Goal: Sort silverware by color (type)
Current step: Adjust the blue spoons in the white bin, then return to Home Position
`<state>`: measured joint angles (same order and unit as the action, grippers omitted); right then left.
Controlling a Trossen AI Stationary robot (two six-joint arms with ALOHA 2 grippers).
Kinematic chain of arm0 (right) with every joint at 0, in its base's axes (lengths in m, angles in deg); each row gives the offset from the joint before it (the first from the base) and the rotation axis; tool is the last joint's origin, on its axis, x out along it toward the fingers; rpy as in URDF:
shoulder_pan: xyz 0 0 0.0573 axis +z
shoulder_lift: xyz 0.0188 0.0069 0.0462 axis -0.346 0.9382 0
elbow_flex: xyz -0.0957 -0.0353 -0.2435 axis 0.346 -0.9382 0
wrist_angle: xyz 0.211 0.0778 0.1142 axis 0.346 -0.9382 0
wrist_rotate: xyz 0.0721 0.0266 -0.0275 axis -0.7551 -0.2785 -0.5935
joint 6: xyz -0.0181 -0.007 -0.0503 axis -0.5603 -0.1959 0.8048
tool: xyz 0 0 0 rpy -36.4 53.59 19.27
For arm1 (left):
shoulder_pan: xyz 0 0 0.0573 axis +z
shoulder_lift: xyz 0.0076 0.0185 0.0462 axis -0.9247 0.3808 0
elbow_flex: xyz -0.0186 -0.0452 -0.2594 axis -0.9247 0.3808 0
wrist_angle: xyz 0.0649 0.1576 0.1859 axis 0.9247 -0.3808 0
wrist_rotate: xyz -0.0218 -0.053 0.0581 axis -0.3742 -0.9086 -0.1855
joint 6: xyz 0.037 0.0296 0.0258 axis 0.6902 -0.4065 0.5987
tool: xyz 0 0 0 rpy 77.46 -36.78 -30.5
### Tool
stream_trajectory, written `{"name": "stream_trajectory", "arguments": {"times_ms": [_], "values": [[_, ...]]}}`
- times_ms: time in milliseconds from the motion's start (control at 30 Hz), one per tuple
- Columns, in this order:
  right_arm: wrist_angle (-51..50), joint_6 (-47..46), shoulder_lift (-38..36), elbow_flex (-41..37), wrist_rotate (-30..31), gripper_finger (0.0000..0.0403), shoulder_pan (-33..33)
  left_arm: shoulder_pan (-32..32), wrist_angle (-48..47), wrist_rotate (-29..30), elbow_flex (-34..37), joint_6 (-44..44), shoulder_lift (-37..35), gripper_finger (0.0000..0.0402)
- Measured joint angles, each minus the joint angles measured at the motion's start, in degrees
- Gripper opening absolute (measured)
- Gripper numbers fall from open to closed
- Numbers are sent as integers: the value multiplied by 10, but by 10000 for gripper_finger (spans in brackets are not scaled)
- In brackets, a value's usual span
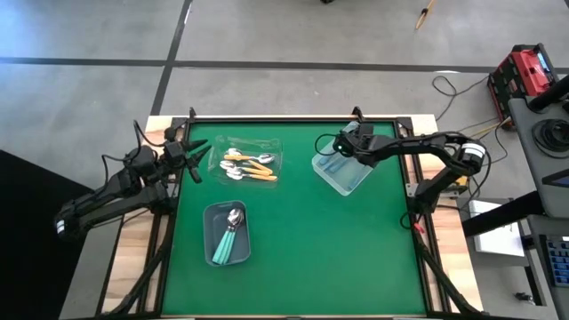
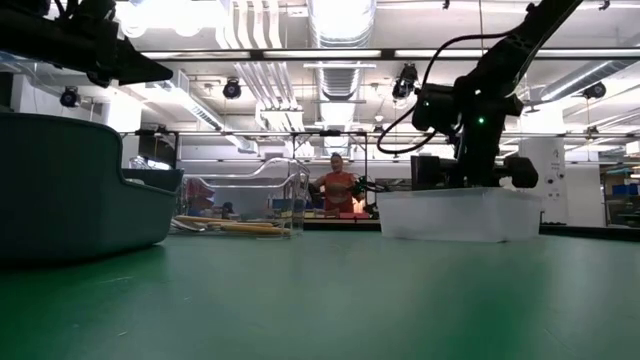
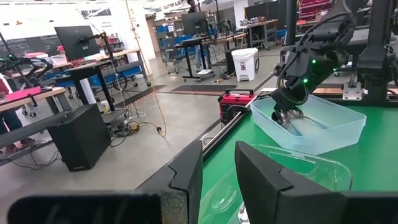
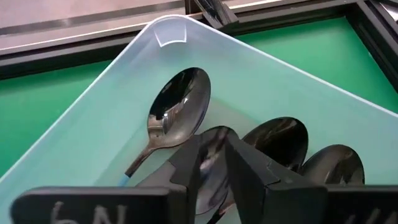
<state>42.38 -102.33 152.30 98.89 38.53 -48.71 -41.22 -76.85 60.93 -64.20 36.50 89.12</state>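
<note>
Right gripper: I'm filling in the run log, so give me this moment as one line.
right gripper inside pale bin, open, over spoons | left gripper waiting at table edge, open

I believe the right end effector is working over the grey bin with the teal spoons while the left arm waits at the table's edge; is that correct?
Not quite: in the high view the right end effector is over the clear bin, not the grey bin. The left arm does wait at the table's edge.
</note>
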Motion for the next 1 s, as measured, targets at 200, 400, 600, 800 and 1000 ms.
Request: {"name": "stream_trajectory", "arguments": {"times_ms": [200, 400, 600, 800, 1000], "values": [[3, 28, -11, 0, 0, 101, 8, 0, 0, 0, 0, -27, 0, 77], [43, 140, -45, 0, 4, 118, 48, 0, 1, -56, 0, -84, 0, 77], [157, 388, -71, 0, -16, 111, 122, 0, 3, -127, 0, -118, 0, 77], [272, 599, -85, 0, -166, 95, 172, 0, -5, -148, 0, -120, -2, 77], [295, 705, -128, -12, -269, 78, 180, 0, -32, -183, -3, -98, -38, 77]]}}
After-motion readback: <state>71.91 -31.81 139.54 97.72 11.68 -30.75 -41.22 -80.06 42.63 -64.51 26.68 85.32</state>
